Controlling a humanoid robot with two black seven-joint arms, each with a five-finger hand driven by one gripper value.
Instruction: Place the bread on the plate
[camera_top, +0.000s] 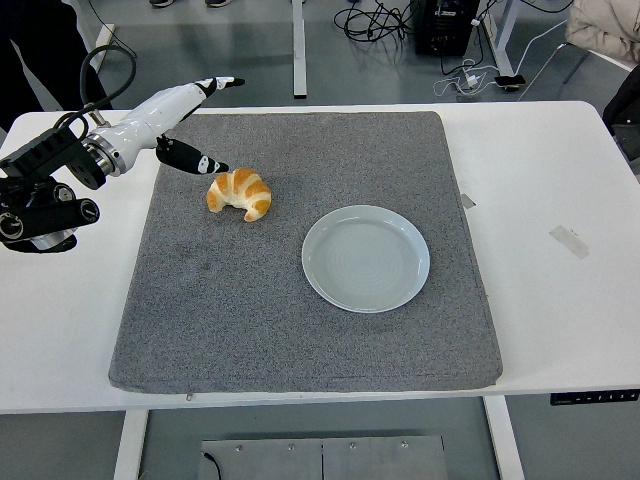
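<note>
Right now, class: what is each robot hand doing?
Left robot hand: open, fingers spread, holding nothing, just left of the bread.
Right robot hand: not in view.

Bare grey mat (250, 320) between croissant (240, 193) and plate (366, 258) at centre frame, left hand (185, 120) crowding the croissant's upper left side
</note>
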